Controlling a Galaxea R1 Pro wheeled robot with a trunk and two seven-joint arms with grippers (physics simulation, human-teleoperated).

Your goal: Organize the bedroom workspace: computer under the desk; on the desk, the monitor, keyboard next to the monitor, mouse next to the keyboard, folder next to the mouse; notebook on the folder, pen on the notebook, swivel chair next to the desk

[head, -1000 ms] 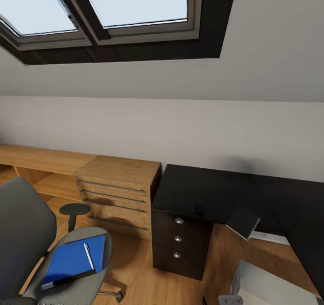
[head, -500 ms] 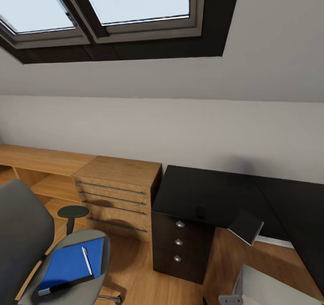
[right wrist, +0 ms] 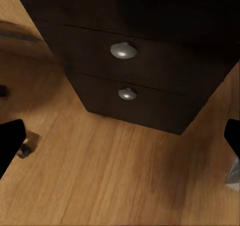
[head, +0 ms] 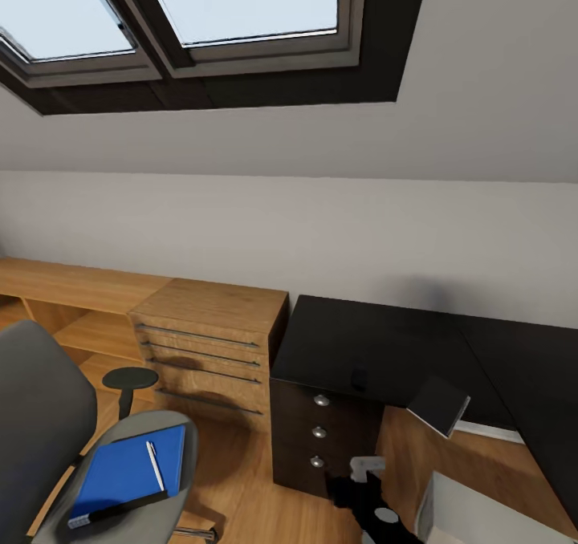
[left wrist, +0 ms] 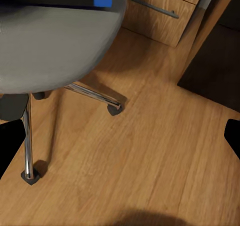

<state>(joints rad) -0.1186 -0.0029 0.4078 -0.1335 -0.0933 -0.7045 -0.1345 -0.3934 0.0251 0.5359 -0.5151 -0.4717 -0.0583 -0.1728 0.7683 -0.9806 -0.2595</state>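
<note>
The grey swivel chair (head: 48, 416) stands at the lower left, with the blue folder (head: 128, 472) on its seat and a white pen (head: 155, 464) lying on the folder. On the black desk (head: 377, 335), above the drawers, sits the small black mouse (head: 359, 380). The notebook (head: 439, 404) juts out over the desk's front edge. A corner of the light grey computer (head: 482, 516) shows at the bottom right. My right arm (head: 371, 500) rises before the drawers. My right gripper (right wrist: 120, 138) is open, facing the drawer knobs (right wrist: 123, 49). My left gripper (left wrist: 120, 141) is open over the floor beside the chair's chrome base (left wrist: 95, 93). Monitor and keyboard are out of view.
A light wooden drawer cabinet (head: 213, 343) with bar handles stands between the chair and the desk, joined to a low wooden shelf (head: 72, 287) along the wall. Skylight windows (head: 201, 14) sit in the sloped ceiling. Wooden floor (head: 241, 488) lies between chair and drawers.
The head camera shifted slightly a second ago. Since half a second ago my right arm has risen into the head view at the bottom, in front of the desk drawers.
</note>
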